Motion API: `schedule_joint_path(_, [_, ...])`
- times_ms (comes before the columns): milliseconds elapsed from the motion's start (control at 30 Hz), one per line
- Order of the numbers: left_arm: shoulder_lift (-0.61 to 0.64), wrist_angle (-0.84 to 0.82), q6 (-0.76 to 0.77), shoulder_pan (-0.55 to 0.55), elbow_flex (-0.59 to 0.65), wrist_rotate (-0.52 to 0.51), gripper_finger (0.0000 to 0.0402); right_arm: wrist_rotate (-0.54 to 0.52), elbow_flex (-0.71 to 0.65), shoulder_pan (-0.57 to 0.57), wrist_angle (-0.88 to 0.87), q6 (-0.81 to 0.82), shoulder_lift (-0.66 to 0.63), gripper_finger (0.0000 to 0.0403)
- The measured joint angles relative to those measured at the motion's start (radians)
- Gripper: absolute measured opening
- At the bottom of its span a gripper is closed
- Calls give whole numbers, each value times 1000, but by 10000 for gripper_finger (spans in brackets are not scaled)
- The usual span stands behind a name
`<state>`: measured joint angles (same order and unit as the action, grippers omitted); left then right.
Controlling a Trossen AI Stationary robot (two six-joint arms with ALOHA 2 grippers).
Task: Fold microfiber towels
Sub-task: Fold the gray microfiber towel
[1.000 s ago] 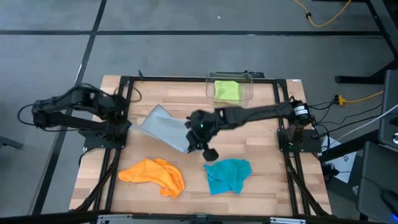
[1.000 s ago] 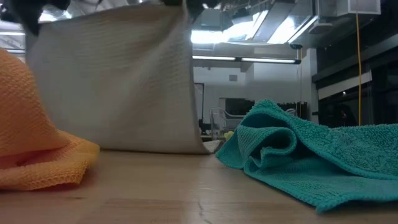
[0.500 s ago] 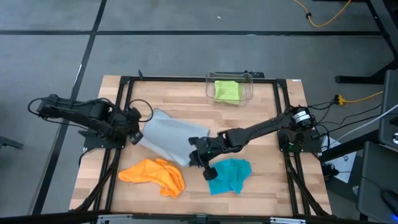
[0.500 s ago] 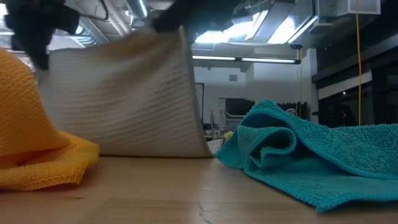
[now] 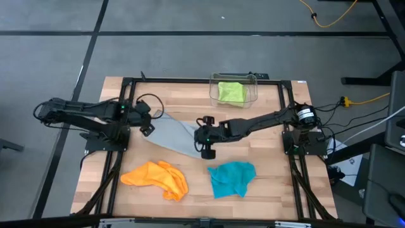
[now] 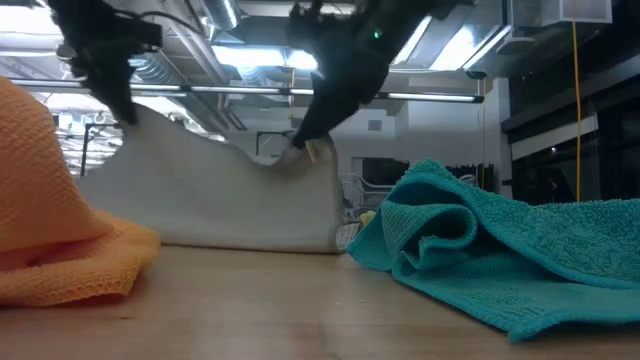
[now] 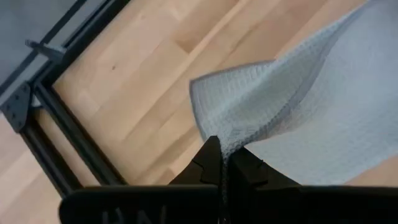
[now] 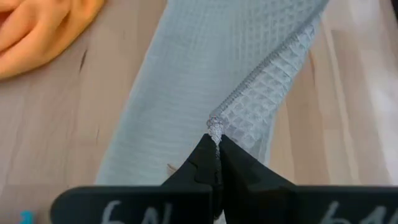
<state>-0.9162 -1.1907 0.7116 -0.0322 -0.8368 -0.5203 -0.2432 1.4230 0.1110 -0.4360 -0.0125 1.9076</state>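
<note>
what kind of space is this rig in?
Probably a robotics lab or workshop. A wooden table in a black frame sits on grey floor, a yellow cable trails across it, and exposed ceiling lights and ducting show behind.

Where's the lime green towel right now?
In the high view, the lime green towel sits inside the clear bin at the table's far edge, beyond the right gripper.
</note>
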Motion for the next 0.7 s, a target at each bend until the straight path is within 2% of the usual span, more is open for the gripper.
schedule_joint_path(233, [-133,159,-166,127,0,-15,0,-14,-126,-66,59,93,0,17])
schedule_joint_path(367, [-188,165,-173,204,0,-14,6,-133,-140,-93,34,136,1,47])
schedule_joint_path(700, [-229,182,-275,330,0,5,81,-149,-139,-108,11,138,0,131])
